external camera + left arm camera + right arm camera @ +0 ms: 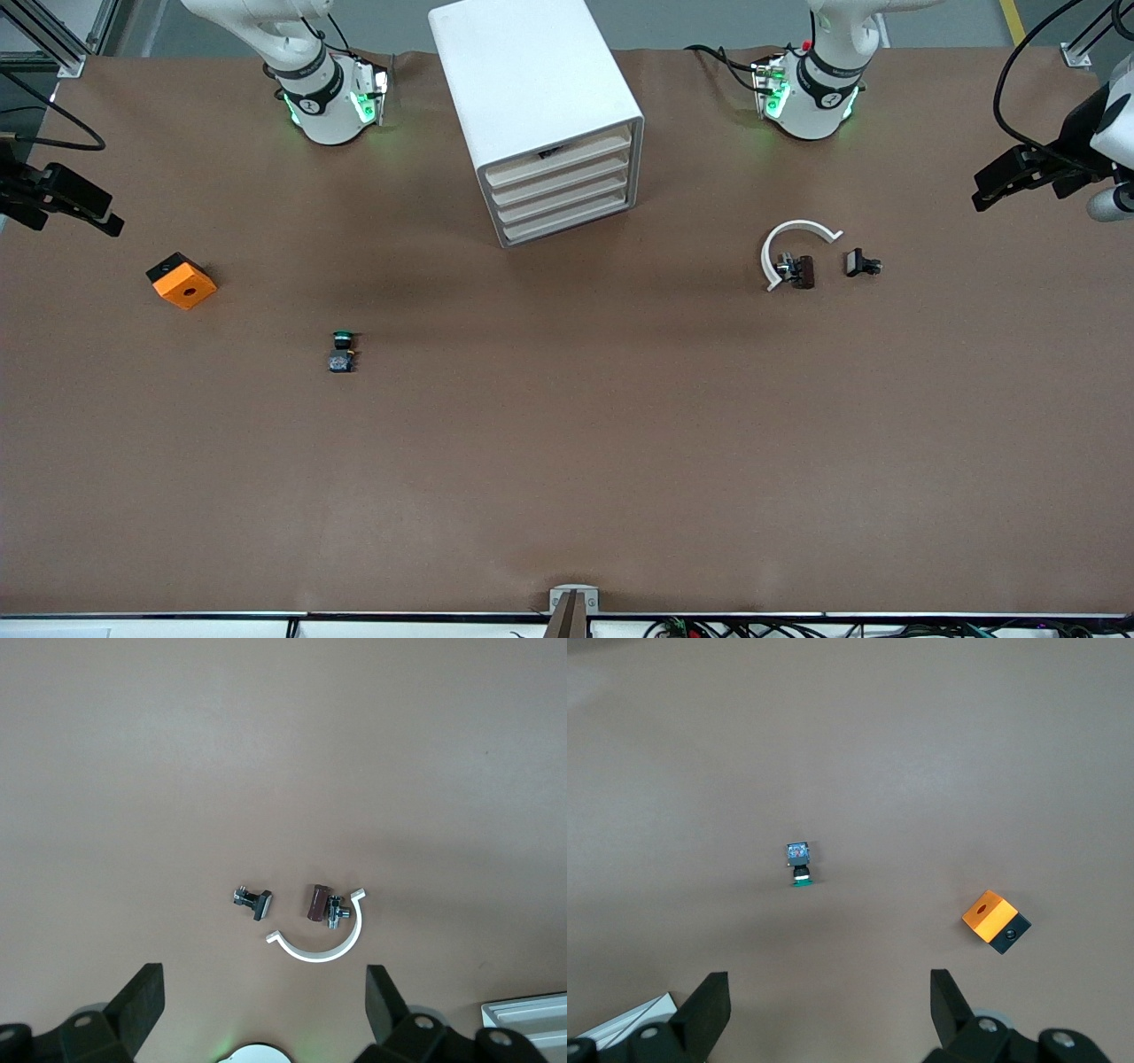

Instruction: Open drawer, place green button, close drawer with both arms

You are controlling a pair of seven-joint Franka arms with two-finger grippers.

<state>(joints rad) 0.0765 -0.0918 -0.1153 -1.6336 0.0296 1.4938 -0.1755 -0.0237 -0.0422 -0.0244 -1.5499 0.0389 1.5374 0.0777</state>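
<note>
From high above we face both arm bases, the cabinet [540, 115] between them. Our left wrist camera looks down from well up at the white curved band [321, 939] near the cabinet's corner; our right wrist camera, equally high, shares the button [799, 864] and orange cube [996, 920] with the front view.

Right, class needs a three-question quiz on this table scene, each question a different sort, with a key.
1. True or false: all four drawers of the cabinet are shut.
2. Which lies nearer the front camera: A) button B) orange cube?
3. Fill in: the left gripper and the right gripper both have ____ jaws.

Key: 1 true. 2 A. 3 open.
</note>
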